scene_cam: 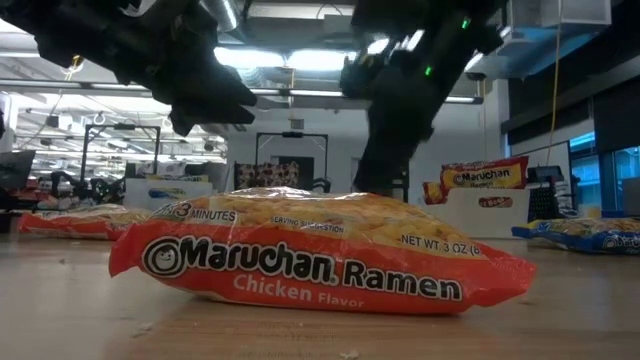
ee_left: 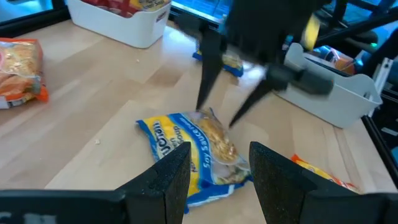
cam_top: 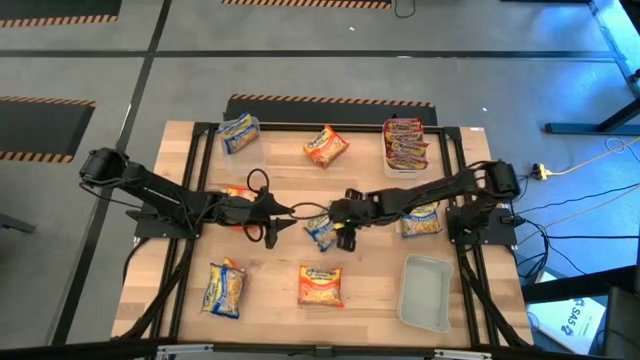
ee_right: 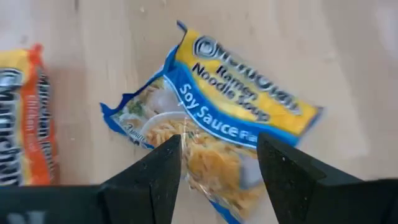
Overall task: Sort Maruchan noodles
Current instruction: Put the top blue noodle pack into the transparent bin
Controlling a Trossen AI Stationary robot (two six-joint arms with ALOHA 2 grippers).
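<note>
At the middle of the wooden worktop [cam_top: 270, 295], seen from above, you have both arms meeting over one blue-and-yellow plastic soy sauce ramen packet [cam_top: 321, 231]; the right gripper [cam_top: 343, 236] hangs just over it and the left gripper [cam_top: 292, 211] sits just beside it. An orange chicken ramen packet [cam_top: 320, 285] lies near, and red packets fill a white plastic tub [cam_top: 405, 144] well apart.

From table height, you see the orange chicken ramen packet [scene_cam: 320, 255] flat in front, with both dark arms above it.

In the left wrist view, the left jaws stand parted and empty, the soy sauce packet [ee_left: 193, 149] just ahead of them.

In the right wrist view, the right jaws stand parted, above the packet [ee_right: 217, 118] without gripping it.
</note>
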